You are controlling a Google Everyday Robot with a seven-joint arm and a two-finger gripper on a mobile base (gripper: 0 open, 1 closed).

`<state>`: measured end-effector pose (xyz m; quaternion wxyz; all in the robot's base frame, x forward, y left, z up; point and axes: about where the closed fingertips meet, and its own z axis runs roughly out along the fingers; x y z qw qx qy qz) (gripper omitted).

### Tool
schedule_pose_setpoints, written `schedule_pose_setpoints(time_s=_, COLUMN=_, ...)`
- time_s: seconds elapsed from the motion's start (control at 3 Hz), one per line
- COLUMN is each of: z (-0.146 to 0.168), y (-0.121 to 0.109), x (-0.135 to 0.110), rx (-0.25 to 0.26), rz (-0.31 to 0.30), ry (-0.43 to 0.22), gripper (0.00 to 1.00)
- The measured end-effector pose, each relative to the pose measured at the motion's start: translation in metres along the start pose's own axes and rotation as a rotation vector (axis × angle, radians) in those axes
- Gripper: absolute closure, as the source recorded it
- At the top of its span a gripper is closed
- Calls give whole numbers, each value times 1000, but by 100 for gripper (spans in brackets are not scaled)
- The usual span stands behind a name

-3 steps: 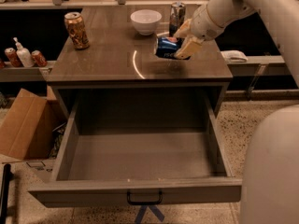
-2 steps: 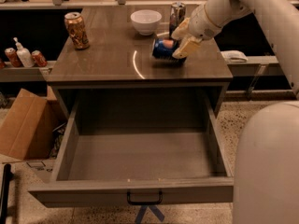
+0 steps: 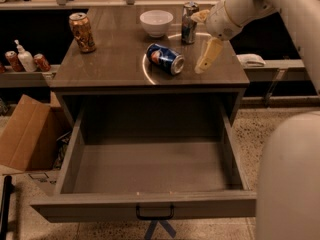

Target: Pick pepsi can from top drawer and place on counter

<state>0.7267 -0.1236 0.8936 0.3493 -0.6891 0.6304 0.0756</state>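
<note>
The pepsi can (image 3: 165, 59), dark blue with its round logo, lies on its side near the middle of the counter (image 3: 110, 64). My gripper (image 3: 199, 42) hangs just right of the can, apart from it, with its cream fingers (image 3: 209, 54) spread open and empty. The top drawer (image 3: 150, 166) is pulled fully out below the counter. Its grey inside is empty, and its dark handle (image 3: 155, 213) is on the front panel.
An orange-gold can (image 3: 82, 32) stands at the counter's back left. A white bowl (image 3: 156, 23) and a taller silver-blue can (image 3: 189, 23) stand at the back. A cardboard box (image 3: 25, 134) sits on the floor left. Bottles (image 3: 25, 61) stand on a left shelf. My base (image 3: 290, 184) fills the lower right.
The gripper held the pepsi can just above the counter. It has now let go and opened. The can lies on its side on the counter.
</note>
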Motion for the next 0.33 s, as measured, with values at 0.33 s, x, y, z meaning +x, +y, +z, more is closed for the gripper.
schedule_pose_setpoints(time_s=0.33, z=-35, y=12, x=13, rx=58, rz=13, ry=-4, gripper=0)
